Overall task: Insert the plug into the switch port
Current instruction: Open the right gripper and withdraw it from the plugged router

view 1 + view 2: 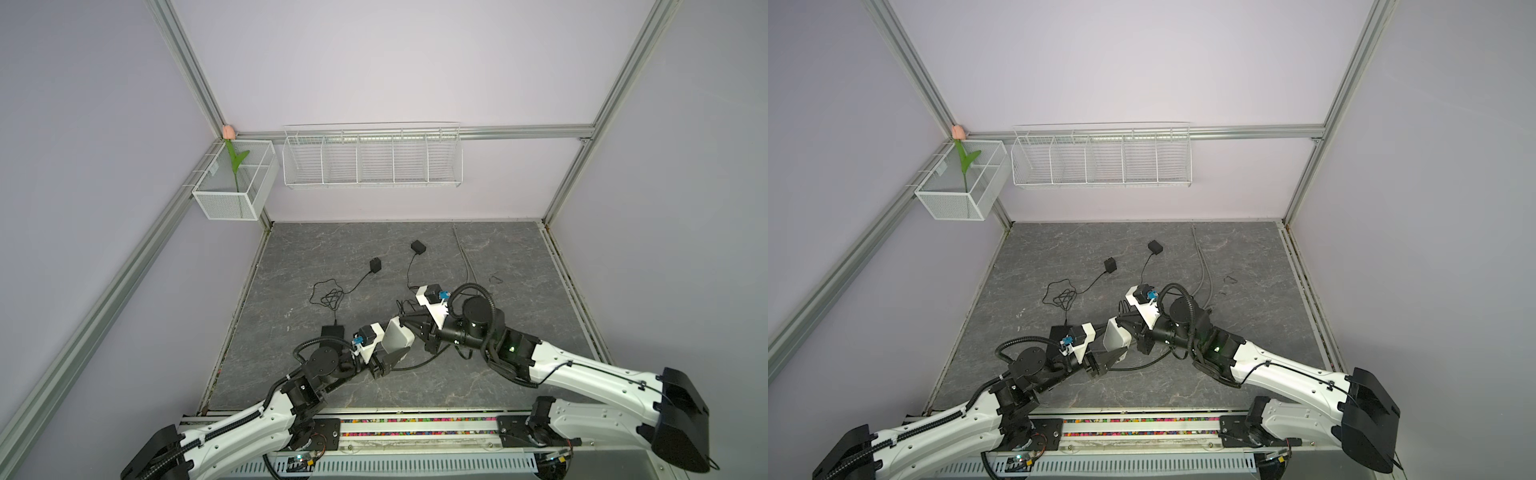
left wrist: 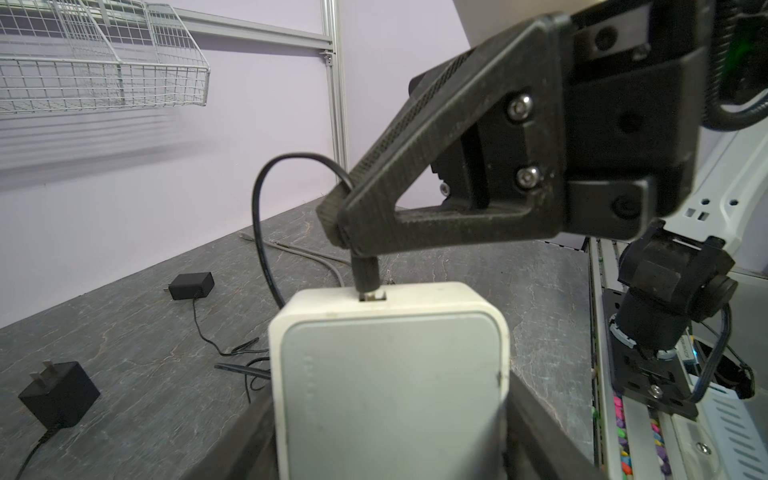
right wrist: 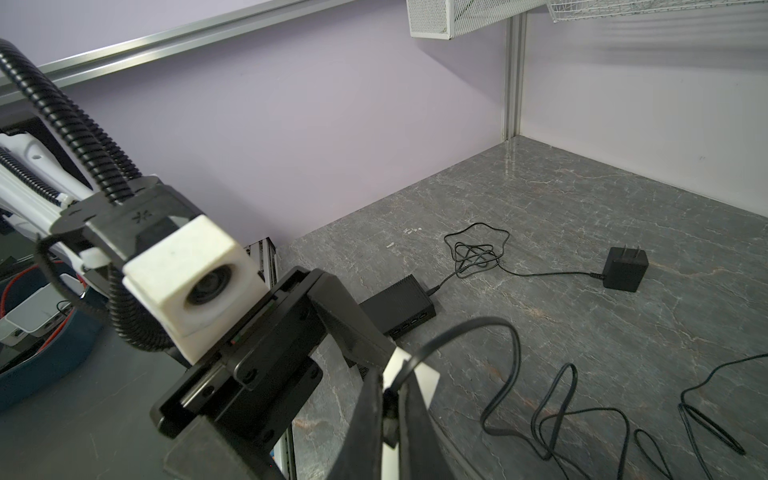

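**Plug at the switch port**

My left gripper [image 1: 396,345] is clamped across the white switch [image 2: 390,374], raised just 6 o'clock of the table [image 1: 540,270] centre. From 1 o'clock my right gripper [image 2: 343,232] pinches the black plug [image 2: 366,276], its metal tip in the port [image 2: 372,296].

Pale lilac walls [image 1: 374,62] close in on three sides, framed by aluminium rails [image 1: 519,132]. At twelve o'clock a white wire rack [image 1: 372,156] hangs on the far wall. At ten o'clock a mesh basket [image 1: 226,203] holds a pink tulip [image 1: 228,132]. The counter [image 1: 498,257] is grey veined stone under soft, even light.
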{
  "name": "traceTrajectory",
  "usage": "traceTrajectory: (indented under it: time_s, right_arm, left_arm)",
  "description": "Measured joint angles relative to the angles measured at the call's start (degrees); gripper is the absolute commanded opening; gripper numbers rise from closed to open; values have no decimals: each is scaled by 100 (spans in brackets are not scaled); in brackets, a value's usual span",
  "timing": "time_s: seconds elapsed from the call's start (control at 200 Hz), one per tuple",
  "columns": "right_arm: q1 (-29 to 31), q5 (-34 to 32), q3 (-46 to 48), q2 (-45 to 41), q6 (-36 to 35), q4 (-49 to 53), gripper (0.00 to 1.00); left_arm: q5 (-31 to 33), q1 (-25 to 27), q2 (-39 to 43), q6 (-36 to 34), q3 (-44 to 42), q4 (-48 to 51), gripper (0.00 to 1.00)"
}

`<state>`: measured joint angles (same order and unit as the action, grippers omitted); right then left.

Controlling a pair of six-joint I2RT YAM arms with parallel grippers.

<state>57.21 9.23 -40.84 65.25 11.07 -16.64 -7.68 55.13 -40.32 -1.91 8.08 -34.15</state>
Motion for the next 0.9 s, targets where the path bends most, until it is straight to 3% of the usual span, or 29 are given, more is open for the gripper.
traceTrajectory:
  time_s: [0.475, 0.9]
  right_arm:
    - [-7, 291, -13, 199, -332, -46, 8]
    - [-212, 1447, 33, 144, -553, -468, 10]
  left_arm:
    - [9, -15, 348, 109, -94, 372, 0]
    - [-293, 2, 1102, 389, -166, 501, 0]
